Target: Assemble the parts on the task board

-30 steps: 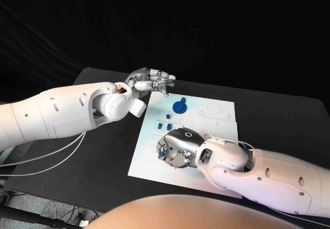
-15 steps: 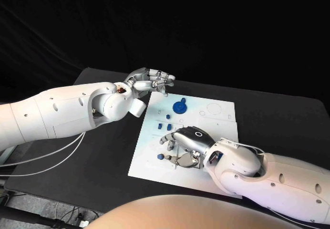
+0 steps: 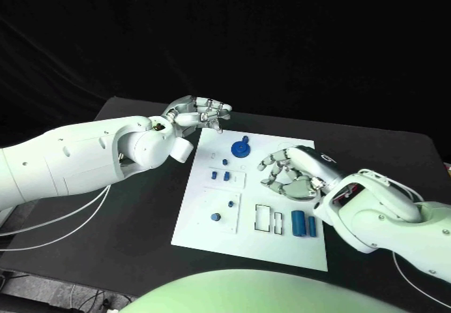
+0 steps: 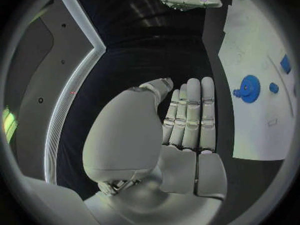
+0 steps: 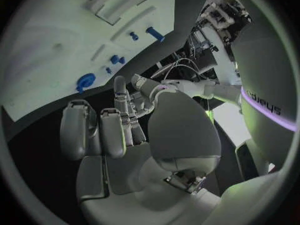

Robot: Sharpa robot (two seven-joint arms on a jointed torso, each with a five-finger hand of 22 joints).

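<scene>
The white task board (image 3: 282, 251) lies in the middle of the black table. On it sit a round blue gear (image 3: 242, 147), small blue pegs (image 3: 221, 174), a blue knob (image 3: 215, 216) and two blue bars (image 3: 304, 223) beside two empty rectangular slots (image 3: 270, 218). My right hand (image 3: 291, 173) hovers over the board's right middle, fingers loosely bent, holding nothing. My left hand (image 3: 199, 112) hangs just off the board's far left corner, also empty. In the left wrist view its fingers (image 4: 190, 115) lie straight and together, with the gear (image 4: 249, 89) beyond them. The right wrist view shows my right hand (image 5: 125, 130) over the board (image 5: 56, 40).
Bare black table (image 3: 122, 215) surrounds the board on all sides. White cables (image 3: 57, 218) trail under my left arm at the table's left edge. My right forearm (image 3: 395, 215) lies over the table's front right.
My right hand has lifted off the board's front left area and swung right and farther back, empty. The knob, slots and two blue bars now show. My left hand barely moved.
</scene>
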